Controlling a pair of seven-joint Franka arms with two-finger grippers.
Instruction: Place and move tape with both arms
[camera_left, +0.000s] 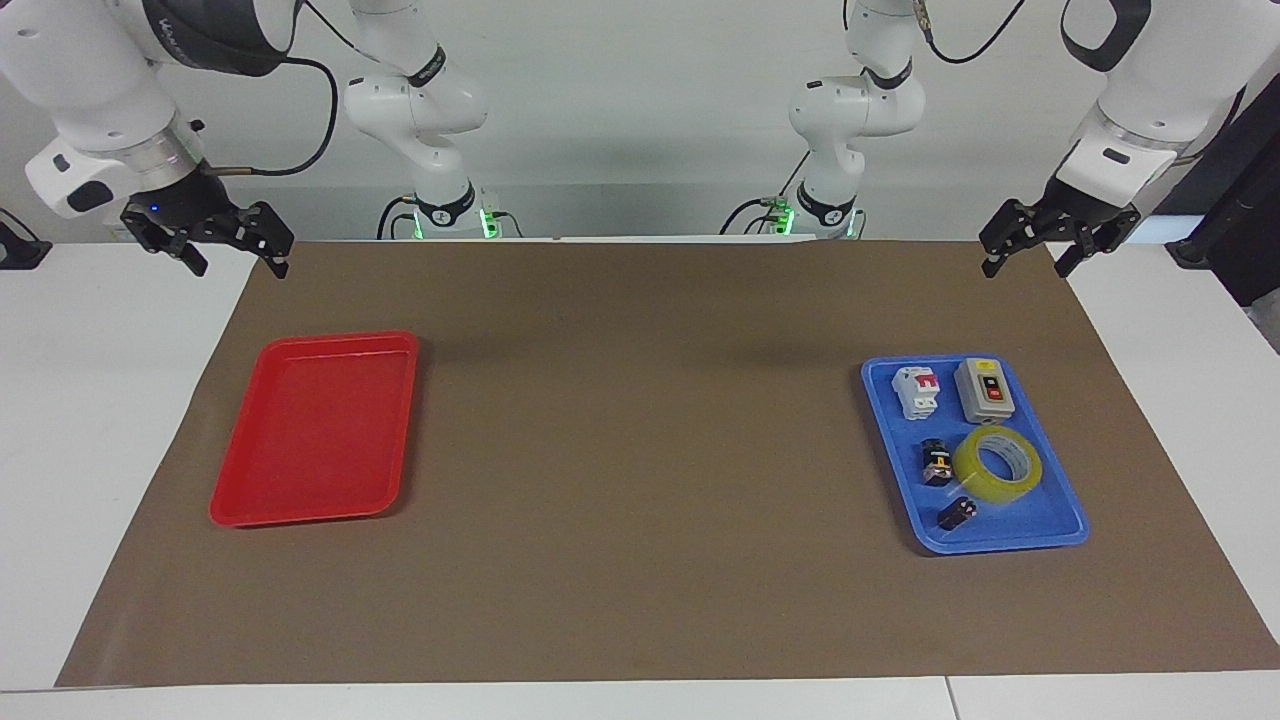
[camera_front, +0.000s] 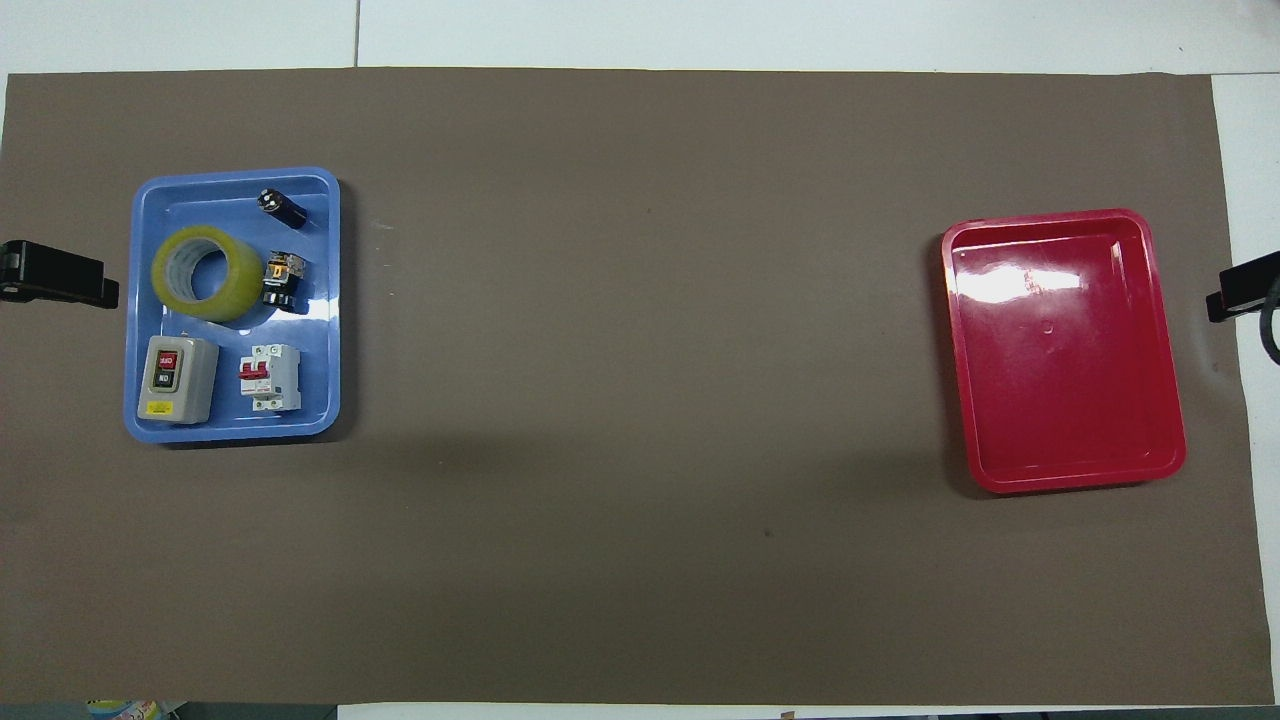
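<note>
Pictured on the bench (camera_left: 640, 700): a brown mat (camera_left: 640, 480) carrying 2 trays, 1 toward each end. Seen in the blue tray (camera_left: 1070, 520), toward the left arm's end: the tape (camera_left: 997, 465), lying flat on its side in the half farther from the robots, untouched. Touching or just beside the tape on its inner side: a small black part (camera_left: 936, 462). Lying apart toward the tray's corner farthest from the robots: a second black part (camera_left: 956, 514). Set side by side in the half nearer the robots: a grey switch box (camera_left: 985, 390) with red and black buttons, on the outer side, and a white breaker (camera_left: 918, 391) with a red lever, on the inner side. Resting toward the right arm's end: a red tray (camera_left: 310, 430), glossy, lying slightly askew to the mat's edges.

Raised by the mat's side edge, beside the blue tray, left arm's end: the left hand (camera_left: 1028, 253), released, fingers spread and pointing down, well apart from the tape. Raised by the opposite side edge, beside the red tray, at the right arm's end: the right hand (camera_left: 238, 262), likewise released, fingers spread, grasping nothing. Barely showing at the side edges of the overhead view: only the black tips of both hands.
</note>
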